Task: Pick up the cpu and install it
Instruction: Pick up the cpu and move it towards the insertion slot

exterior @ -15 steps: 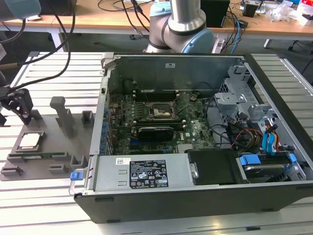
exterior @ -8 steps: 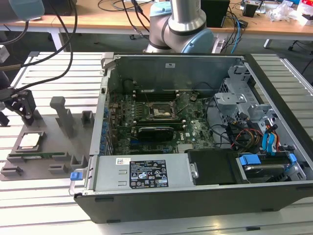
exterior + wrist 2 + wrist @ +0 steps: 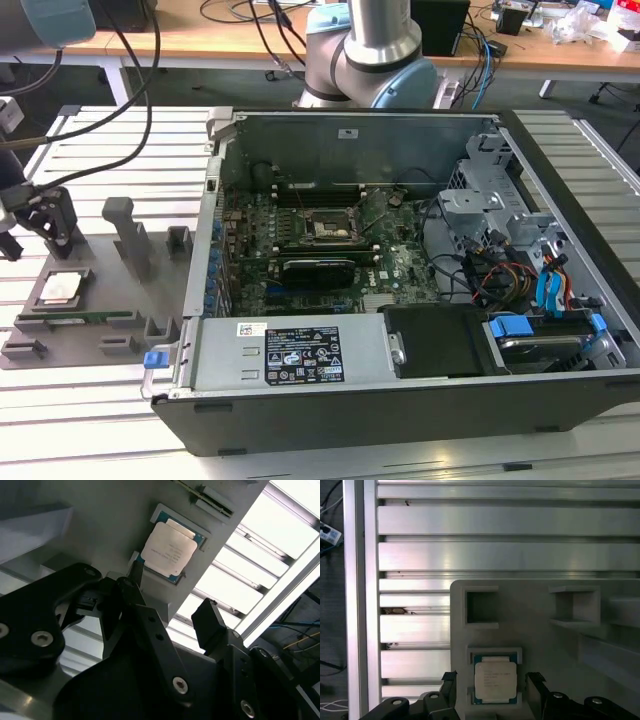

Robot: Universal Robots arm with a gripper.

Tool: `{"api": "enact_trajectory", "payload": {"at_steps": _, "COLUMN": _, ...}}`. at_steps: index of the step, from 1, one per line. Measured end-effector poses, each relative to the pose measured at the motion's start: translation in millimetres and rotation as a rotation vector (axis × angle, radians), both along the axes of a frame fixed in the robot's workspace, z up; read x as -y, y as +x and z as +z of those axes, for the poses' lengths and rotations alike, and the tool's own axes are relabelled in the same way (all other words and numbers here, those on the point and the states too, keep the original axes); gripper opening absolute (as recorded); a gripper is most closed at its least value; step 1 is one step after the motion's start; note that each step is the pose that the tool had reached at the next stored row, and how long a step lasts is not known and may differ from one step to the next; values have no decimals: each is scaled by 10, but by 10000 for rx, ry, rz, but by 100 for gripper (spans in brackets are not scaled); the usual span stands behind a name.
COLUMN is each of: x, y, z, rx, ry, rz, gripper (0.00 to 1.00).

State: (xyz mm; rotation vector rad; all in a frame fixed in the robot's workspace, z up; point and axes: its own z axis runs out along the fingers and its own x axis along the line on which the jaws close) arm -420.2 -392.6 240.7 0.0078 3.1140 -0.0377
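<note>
First wrist view: the small square silver-topped cpu [image 3: 494,679] sits in its recess on the grey plastic fixture [image 3: 545,645]. In the second wrist view the black two-fingered gripper [image 3: 171,592] hangs above it, spread wide, holding nothing. Judged pick-up stage; a grasp calls for squarely straddling its edges.
</note>
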Motion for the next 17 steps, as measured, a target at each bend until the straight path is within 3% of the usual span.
{"api": "enact_trajectory", "payload": {"at_steps": 3, "x": 0, "y": 1, "z": -25, "rx": 1, "ry": 1, "rz": -1, "gripper": 66}}
{"api": "enact_trajectory", "payload": {"at_steps": 6, "x": 0, "y": 2, "z": -164, "rx": 1, "ry": 0, "rz": -1, "gripper": 66}}
{"api": "enact_trajectory", "payload": {"at_steps": 17, "x": 0, "y": 2, "z": -247, "rx": 0, "ry": 0, "rz": 0, "gripper": 66}}
